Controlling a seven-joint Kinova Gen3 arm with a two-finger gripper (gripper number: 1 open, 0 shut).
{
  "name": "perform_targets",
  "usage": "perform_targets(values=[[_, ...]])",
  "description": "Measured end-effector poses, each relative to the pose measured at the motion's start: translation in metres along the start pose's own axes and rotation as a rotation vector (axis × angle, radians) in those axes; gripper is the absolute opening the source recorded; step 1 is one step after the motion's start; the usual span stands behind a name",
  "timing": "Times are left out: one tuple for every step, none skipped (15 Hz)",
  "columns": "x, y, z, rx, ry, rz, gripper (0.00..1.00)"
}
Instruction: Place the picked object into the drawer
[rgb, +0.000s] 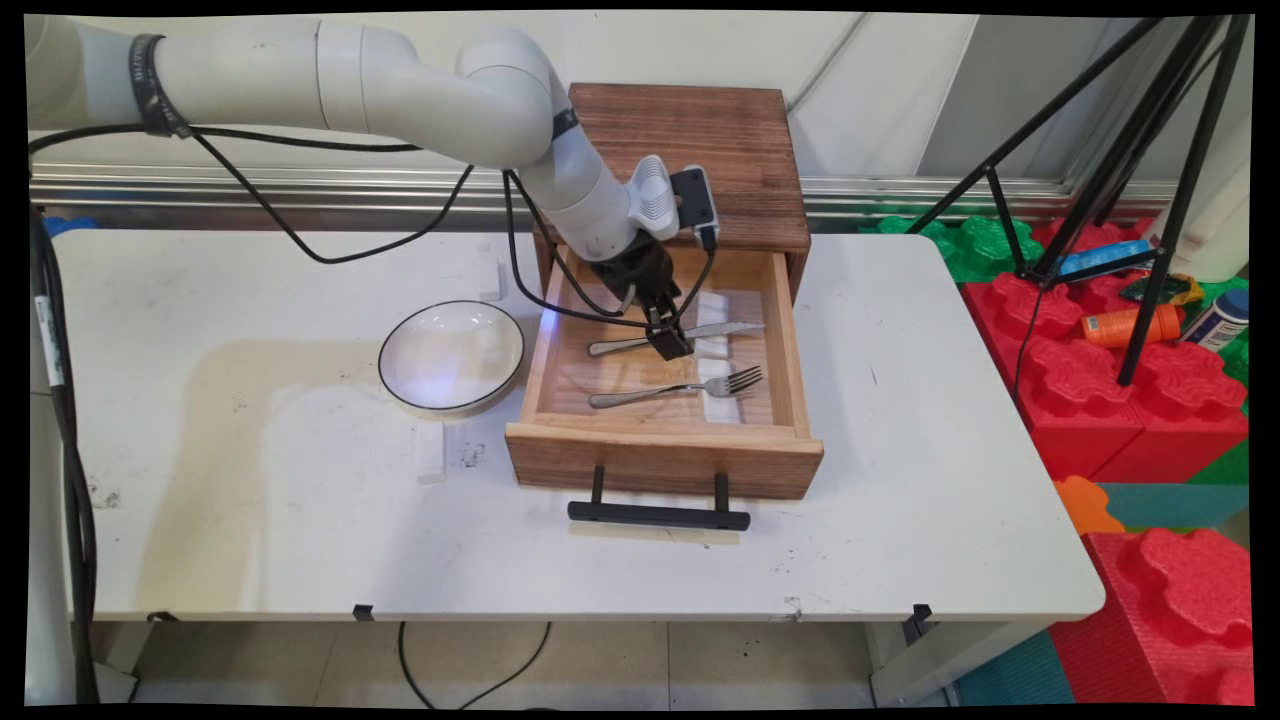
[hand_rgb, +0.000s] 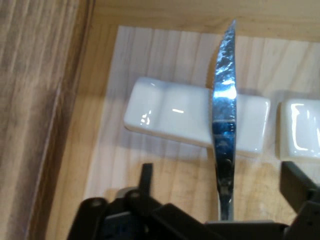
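Reaching down into open wooden drawer (rgb: 664, 440) on white worktop (rgb: 250, 520); gripper (rgb: 668, 343) sitting at the knife (rgb: 690, 333), fingers spread wide. Fork (rgb: 680, 387) lying just nearer, tines on white rest (rgb: 722, 405). Black-rimmed white bowl (rgb: 451, 356) standing left of drawer; small white block (rgb: 431, 452) lying near it.

A white bench (rgb: 250, 520) carries it all. Left of centre sits a shallow white bowl (rgb: 451, 355) with a dark rim, right on the surface. Just beside it to the right stands a wooden drawer cabinet (rgb: 700, 160), its drawer (rgb: 663, 455) pulled open toward the near edge (black handle out front). A small white block (rgb: 431, 452) lies near the bowl's front.
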Motion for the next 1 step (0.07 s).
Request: perform_targets(values=[[-0.0003,-0.0003,-0.0018,0.004,0.002,0.002,1.00]])
